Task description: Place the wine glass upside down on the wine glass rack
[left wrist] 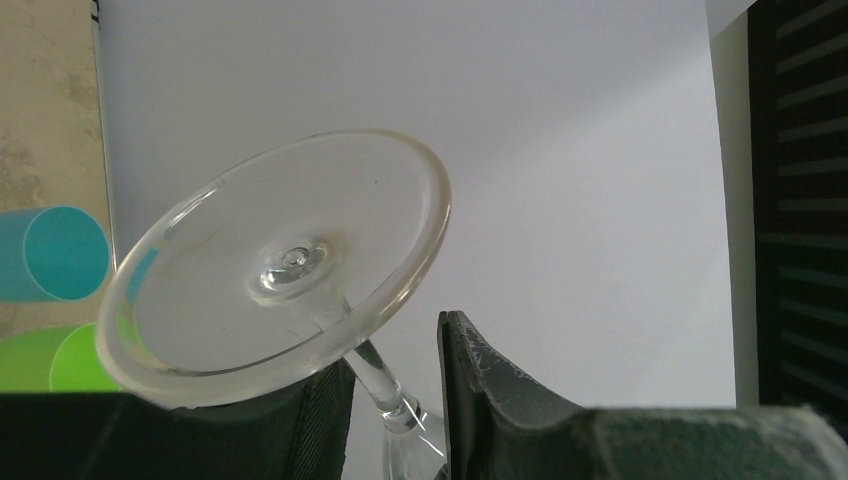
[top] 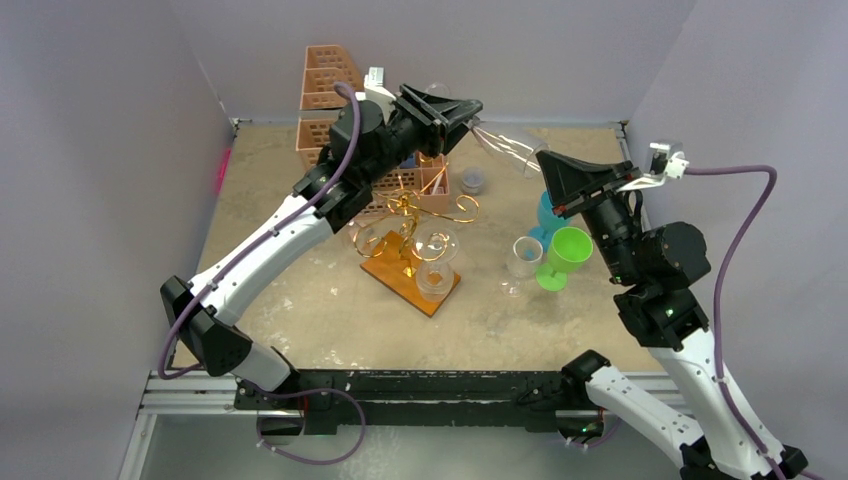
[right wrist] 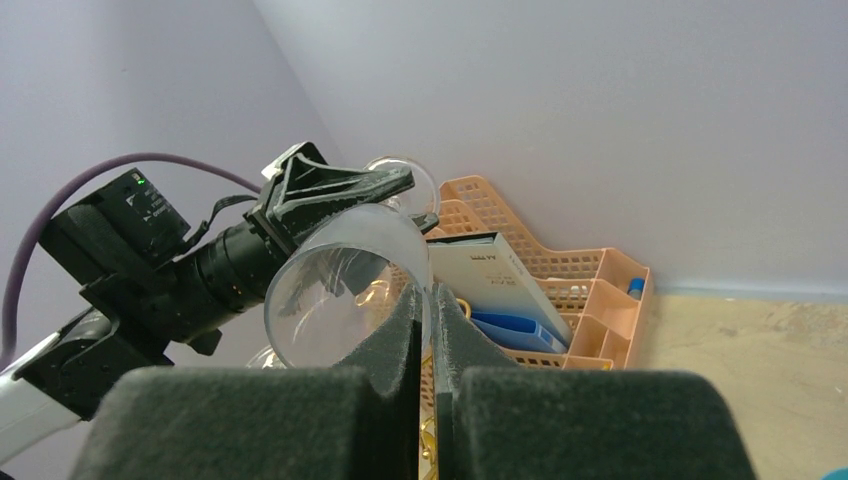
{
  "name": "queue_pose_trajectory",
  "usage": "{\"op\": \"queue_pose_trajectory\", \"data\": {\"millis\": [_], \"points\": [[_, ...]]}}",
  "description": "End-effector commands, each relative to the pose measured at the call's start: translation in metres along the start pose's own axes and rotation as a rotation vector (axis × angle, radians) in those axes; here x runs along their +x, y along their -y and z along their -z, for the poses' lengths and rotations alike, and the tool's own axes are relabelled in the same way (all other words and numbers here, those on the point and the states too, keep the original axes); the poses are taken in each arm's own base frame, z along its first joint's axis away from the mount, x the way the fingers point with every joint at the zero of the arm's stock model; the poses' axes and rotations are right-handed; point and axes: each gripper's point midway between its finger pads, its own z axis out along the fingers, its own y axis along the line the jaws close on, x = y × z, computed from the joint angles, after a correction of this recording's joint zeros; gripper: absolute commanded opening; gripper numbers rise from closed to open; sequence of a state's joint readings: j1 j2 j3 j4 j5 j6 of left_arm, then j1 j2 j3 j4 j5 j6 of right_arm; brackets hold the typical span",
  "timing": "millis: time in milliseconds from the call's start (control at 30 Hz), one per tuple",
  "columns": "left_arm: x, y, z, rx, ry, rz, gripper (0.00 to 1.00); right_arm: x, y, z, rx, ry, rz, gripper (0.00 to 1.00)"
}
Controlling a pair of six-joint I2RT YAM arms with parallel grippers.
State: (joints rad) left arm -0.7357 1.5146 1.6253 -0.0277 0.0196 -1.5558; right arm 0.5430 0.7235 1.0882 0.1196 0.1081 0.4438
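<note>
green goblet (top: 566,256) stands nearest, on the right side of the sandy table (top: 300,320), with a small clear cup (top: 524,257) just beside it and a teal cup (top: 547,214) behind. left of them the wine glass rack (top: 408,215) rests on its wooden base, gold scrolls up, with two clear glasses (top: 437,262) among its arms. farther back sit a small grey cup (top: 473,180) and the peach perforated organizer (top: 328,85) by the wall, a box and blue items in it. above the far half of the table, apart from the rack, the wine glass (top: 505,145) lies roughly sideways in the air between both arms. the right gripper (right wrist: 428,300) is clenched on the bowl's rim, the glass wall between its fingers. the left gripper (left wrist: 395,360) brackets the stem just under the foot, jaws parted, a gap showing beside the stem.
</note>
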Motion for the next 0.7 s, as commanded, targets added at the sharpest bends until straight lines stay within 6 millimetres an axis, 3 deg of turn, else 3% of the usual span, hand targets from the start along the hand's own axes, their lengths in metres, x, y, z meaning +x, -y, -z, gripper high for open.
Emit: {"op": "queue_pose_trajectory", "data": {"millis": [0, 233, 333, 367, 533, 600, 667], "points": [[0.003, 0.03, 0.015, 0.082, -0.014, 0.035, 0.29, -0.016, -0.019, -0.004, -0.088, 0.056, 0.011, 0.0], [0.001, 0.037, 0.025, 0.108, 0.0, 0.04, 0.23, -0.011, -0.016, -0.01, -0.087, 0.05, 0.025, 0.0], [0.001, 0.042, 0.027, 0.127, -0.003, 0.028, 0.02, -0.005, -0.018, -0.015, -0.1, 0.032, 0.027, 0.0], [0.001, 0.044, 0.028, 0.136, -0.004, 0.018, 0.0, -0.002, -0.021, -0.017, -0.116, 0.02, 0.025, 0.0], [-0.012, 0.055, 0.041, 0.183, 0.077, -0.088, 0.0, -0.005, -0.023, -0.017, -0.127, 0.026, 0.026, 0.0], [-0.019, 0.063, 0.048, 0.207, 0.123, -0.153, 0.0, -0.005, -0.024, -0.015, -0.13, 0.024, 0.02, 0.27], [-0.027, 0.072, 0.057, 0.227, 0.177, -0.232, 0.0, -0.005, -0.023, -0.014, -0.123, 0.024, 0.013, 0.38]]}}
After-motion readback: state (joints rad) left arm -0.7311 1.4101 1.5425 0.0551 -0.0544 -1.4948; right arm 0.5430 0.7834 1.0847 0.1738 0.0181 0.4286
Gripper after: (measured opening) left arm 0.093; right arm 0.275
